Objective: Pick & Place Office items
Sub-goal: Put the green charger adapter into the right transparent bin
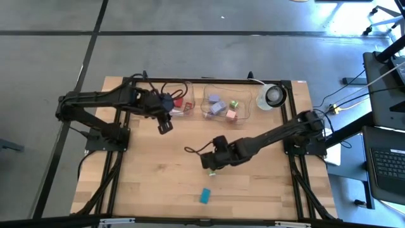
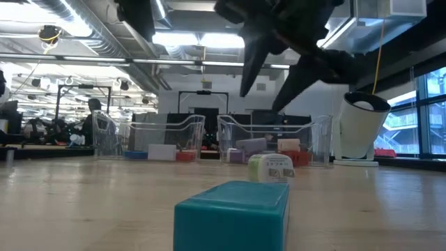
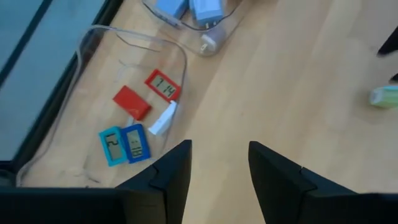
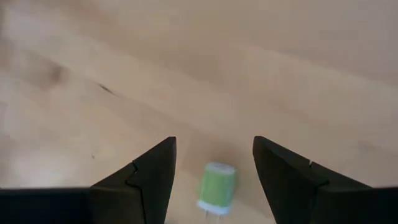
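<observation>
While the right gripper [image 1: 211,166] hangs over mid-table, the high view shows a teal piece [image 1: 205,196] alone near the front edge and the left gripper [image 1: 166,125] beside the left tray [image 1: 183,113]. Low view: a green piece [image 2: 271,167] lies behind the teal one. Left wrist: fingers [image 3: 173,177] apart, empty, near red and blue pieces [image 3: 132,102]. Right wrist: fingers [image 4: 149,177] apart, the green piece between them, untouched.

One camera hangs above me, looking straight down on the whole counter [image 1: 158,183]. Another sits at counter height, close behind the teal block [image 2: 233,215], facing the room. My wrist cameras look past my fingers; the right one shares the green piece [image 4: 217,186] with the low view.
</observation>
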